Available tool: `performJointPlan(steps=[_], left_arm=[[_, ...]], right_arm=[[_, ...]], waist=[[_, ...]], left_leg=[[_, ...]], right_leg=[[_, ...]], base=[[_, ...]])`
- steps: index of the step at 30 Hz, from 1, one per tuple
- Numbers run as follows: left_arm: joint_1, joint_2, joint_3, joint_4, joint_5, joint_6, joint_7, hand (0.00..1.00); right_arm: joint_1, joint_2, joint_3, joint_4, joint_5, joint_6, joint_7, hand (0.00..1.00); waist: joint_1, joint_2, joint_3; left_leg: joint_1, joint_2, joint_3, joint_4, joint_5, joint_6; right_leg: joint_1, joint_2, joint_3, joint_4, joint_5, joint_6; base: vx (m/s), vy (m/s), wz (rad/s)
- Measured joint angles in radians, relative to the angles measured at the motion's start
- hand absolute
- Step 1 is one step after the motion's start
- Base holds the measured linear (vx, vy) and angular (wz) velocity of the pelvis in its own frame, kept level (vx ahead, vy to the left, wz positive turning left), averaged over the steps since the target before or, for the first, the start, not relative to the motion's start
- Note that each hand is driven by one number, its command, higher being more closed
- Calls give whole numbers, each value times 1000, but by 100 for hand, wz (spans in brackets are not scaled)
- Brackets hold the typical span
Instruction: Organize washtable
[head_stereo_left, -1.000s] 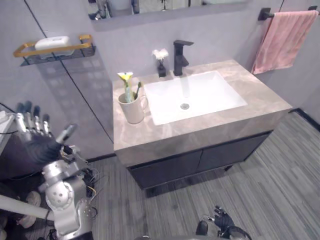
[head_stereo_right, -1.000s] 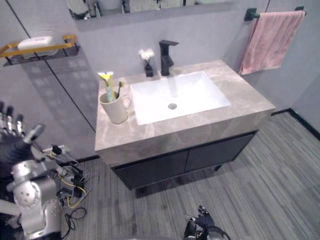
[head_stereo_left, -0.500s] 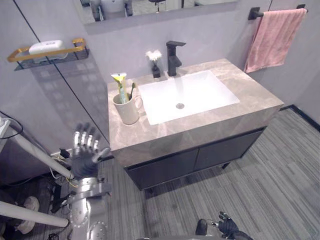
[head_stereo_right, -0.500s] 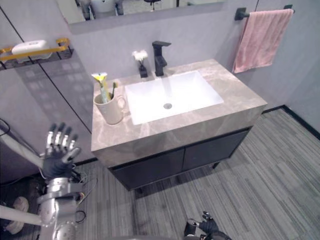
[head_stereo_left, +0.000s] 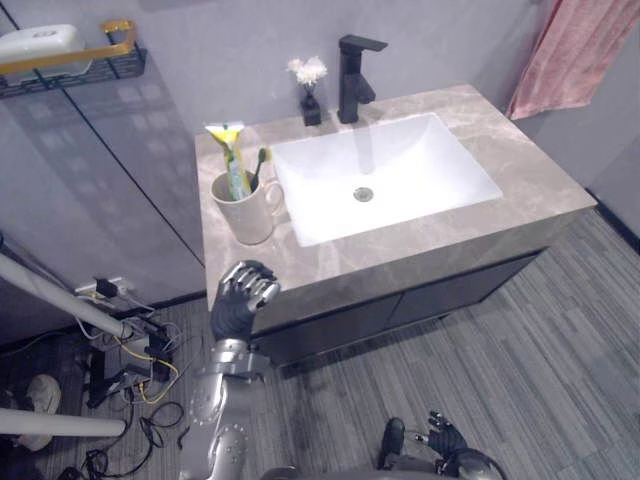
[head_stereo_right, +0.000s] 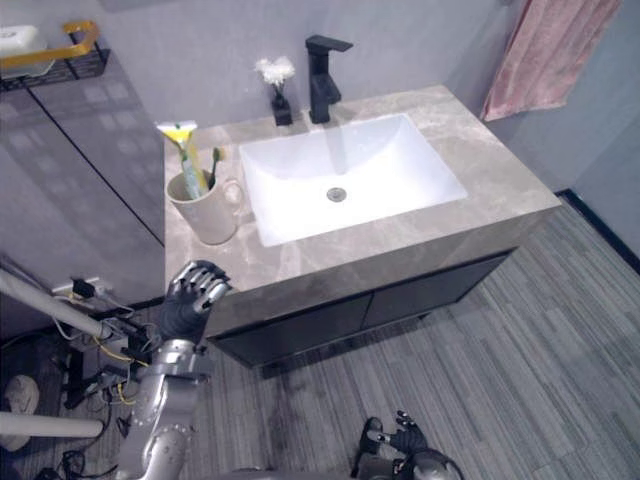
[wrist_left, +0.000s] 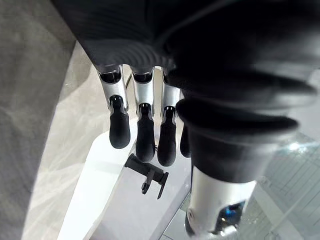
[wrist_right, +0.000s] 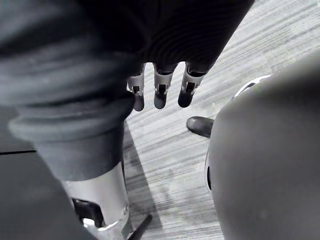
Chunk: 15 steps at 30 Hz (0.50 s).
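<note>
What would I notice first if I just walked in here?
The big white sink in the middle of the grey counter, with a black tap behind it. Next, the mug holding a toothbrush at its left, and the robot's left hand, curled, raised at the counter's front left corner.

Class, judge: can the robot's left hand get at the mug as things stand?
Probably yes. The left robot hand sits at the counter's front edge, just before the mug, with nothing between them; it is half curled and would need to open first.
</note>
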Motion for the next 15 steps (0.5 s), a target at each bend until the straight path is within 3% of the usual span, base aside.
performJointPlan(steps=[11,15], left_arm=[[-50,-15,43,-3,137,2,57,100],[-89,-13,98,-33,186,8,71,100]], right_arm=[[3,-1,12,-10,-8,1,0,0],[6,6,14,-29,-8,3,1,0]], waist=[[2,-11,5],[2,-29,23]], left_leg=[[-46,-8,2,25,5,9],[-71,1,6,40,2,11]], right_leg=[[-34,-14,2,3,13,6],[-52,-9,2,-1,12,1]], base=[[-48,25,1],[-123,-18,-1]])
